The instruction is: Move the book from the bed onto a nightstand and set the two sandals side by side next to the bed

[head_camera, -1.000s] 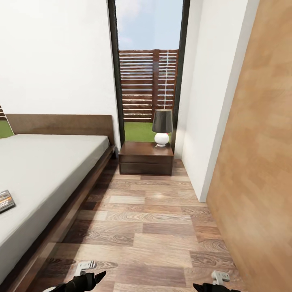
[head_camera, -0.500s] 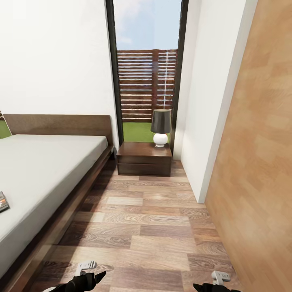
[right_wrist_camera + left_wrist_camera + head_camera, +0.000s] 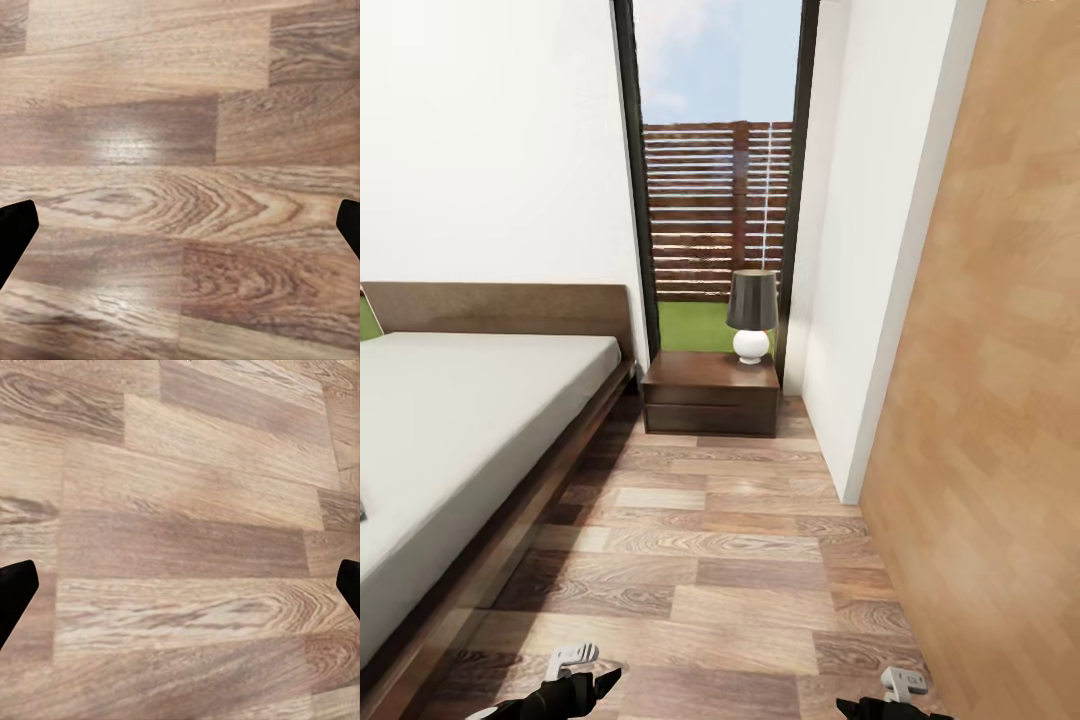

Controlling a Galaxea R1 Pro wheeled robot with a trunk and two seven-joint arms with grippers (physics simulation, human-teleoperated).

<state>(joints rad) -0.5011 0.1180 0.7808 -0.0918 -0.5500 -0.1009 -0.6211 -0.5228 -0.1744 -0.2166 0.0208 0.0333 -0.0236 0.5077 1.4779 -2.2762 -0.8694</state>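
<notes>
The bed (image 3: 470, 420), with a dark wood frame and a grey mattress, runs along the left of the head view. A thin dark sliver of the book (image 3: 362, 511) shows at the picture's left edge on the mattress. One nightstand (image 3: 710, 392) stands at the head of the bed under the tall window. The sandals are out of view. My left gripper (image 3: 572, 688) and right gripper (image 3: 882, 702) hang low over the plank floor, both open and empty. In each wrist view the black fingertips (image 3: 15, 585) (image 3: 15, 225) sit far apart over bare planks.
A white-based lamp (image 3: 752, 316) with a dark shade stands on the nightstand's right side. A white wall corner (image 3: 860, 350) and a light wooden panel (image 3: 990, 400) close the right side. A strip of plank floor (image 3: 710, 560) runs between the bed and the wall.
The whole head view has shifted as the camera moved forward; the book has slid almost off the picture's left edge. Both grippers hold the same pose.
</notes>
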